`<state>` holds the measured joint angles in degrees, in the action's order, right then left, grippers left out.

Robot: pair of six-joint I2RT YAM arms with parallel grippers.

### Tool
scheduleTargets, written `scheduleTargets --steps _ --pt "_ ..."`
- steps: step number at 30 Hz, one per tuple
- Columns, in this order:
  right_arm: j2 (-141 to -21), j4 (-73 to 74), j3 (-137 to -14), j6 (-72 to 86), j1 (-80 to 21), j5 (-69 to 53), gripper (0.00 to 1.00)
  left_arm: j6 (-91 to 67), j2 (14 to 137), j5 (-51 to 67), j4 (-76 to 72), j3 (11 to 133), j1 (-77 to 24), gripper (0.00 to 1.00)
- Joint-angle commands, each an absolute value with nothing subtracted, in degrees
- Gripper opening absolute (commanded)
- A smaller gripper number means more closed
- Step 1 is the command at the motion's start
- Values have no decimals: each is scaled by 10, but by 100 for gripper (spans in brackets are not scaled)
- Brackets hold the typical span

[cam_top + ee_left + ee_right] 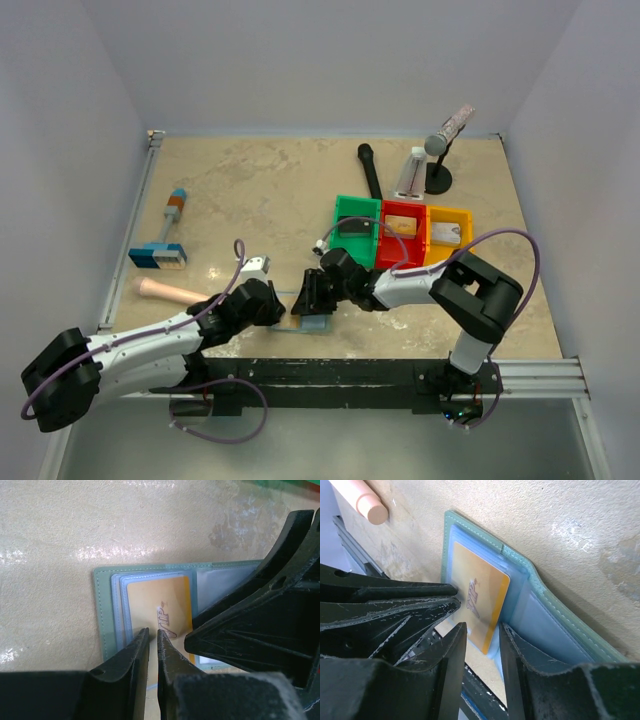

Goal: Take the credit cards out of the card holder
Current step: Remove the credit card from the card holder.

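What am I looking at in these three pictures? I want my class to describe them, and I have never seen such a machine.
Two robot arms are bolted at a table's near edge. One picture looks down from above; the other two come from cameras on each wrist. An open card holder lies on the table, an orange credit card in its sleeve. The left hand, nearly shut, and the right hand, slightly open, meet over that card; whether either grips it is unclear. Green, red and yellow bins each hold a card. A wooden handle lies left.

Bright even overhead light; tabletop [150,525] glare; near fingers [135,665] blurred.
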<state>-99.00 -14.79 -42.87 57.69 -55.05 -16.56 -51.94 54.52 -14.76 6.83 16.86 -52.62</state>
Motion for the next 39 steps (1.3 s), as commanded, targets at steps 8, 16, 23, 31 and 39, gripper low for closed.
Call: scheduleTargets --steps 8,16,23,31,39 --pt "-996 -274 -387 604 -541 -183 38 -530 563 -150 91 142 -526 17" --pt "-998 -357 -360 617 -536 -191 38 -531 565 -148 90 142 -526 17" --pt "-1002 -356 -362 616 -535 -195 38 -526 549 -138 92 145 -526 23" --pt "-1007 -335 -370 614 -534 -195 38 -518 488 -144 139 169 -526 29" --pt "-1009 -322 -379 608 -534 -199 38 -520 483 -165 162 172 -526 27"
